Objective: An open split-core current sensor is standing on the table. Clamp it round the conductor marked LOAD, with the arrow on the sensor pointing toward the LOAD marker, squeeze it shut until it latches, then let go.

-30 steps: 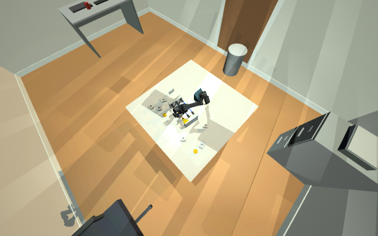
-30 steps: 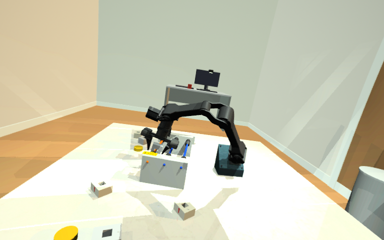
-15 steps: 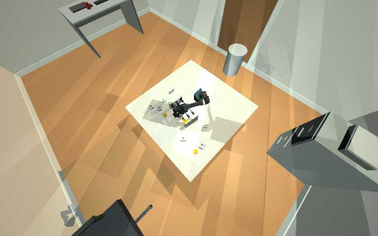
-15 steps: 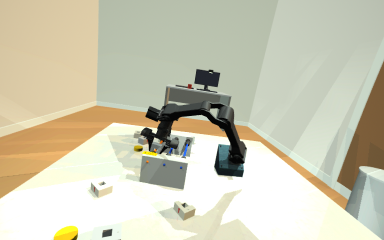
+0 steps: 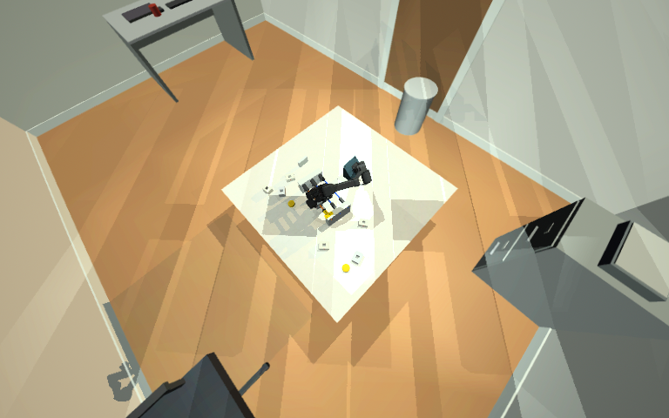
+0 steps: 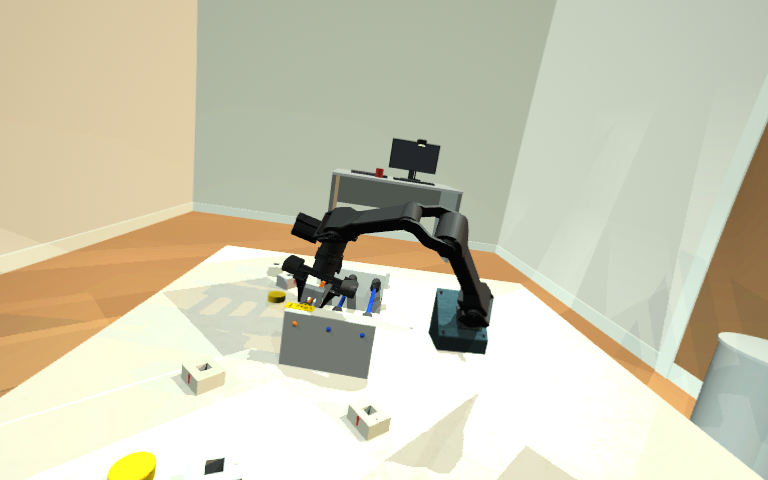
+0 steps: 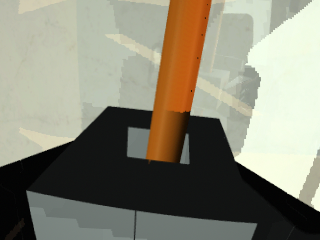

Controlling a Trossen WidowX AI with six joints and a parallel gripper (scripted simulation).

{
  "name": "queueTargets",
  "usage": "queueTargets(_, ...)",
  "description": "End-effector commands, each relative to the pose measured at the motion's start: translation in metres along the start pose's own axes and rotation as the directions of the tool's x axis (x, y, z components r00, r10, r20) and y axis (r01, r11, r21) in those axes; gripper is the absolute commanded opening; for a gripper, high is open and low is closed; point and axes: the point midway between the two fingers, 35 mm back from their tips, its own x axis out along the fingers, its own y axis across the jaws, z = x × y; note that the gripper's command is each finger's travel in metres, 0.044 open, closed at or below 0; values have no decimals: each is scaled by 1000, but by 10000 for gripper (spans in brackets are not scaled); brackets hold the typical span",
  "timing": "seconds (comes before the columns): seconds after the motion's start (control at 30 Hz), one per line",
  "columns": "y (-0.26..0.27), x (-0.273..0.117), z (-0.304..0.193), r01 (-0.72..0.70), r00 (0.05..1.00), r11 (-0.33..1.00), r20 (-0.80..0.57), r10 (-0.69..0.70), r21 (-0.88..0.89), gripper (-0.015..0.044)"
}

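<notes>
My gripper (image 6: 310,300) (image 7: 154,158) is shut on the current sensor (image 6: 312,292) (image 7: 90,150), beside the grey end panel (image 6: 325,345) (image 5: 339,215). The sensor shows a black face with a square window and a grey side with a thin straight seam. The orange conductor (image 7: 180,60) runs through that window, slightly slanted. A yellow label (image 6: 300,307) (image 5: 328,214) sits on the panel's top edge at the orange conductor's end; its text is unreadable. The sensor's arrow is not visible, and whether the latch is engaged cannot be told.
Blue conductors (image 6: 371,301) run beside the orange one, toward a grey block at the back. Pale blocks with square holes (image 6: 203,379) (image 6: 369,421) (image 5: 323,246) and yellow discs (image 5: 346,267) (image 5: 291,203) stand about the table (image 5: 419,182). The arm's dark base (image 6: 459,339) is at the right.
</notes>
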Motion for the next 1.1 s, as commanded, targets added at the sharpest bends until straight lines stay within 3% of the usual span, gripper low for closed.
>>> queueTargets(0.0,0,0,0,0,1000,1000,0,0,0,0)
queueTargets(0.3,-1,0,0,142,990,990,-1,-142,0,0)
queueTargets(0.8,-3,6,0,143,990,990,-3,-143,3,0)
queueTargets(1.07,-1,1,0,141,990,990,-3,-141,5,210)
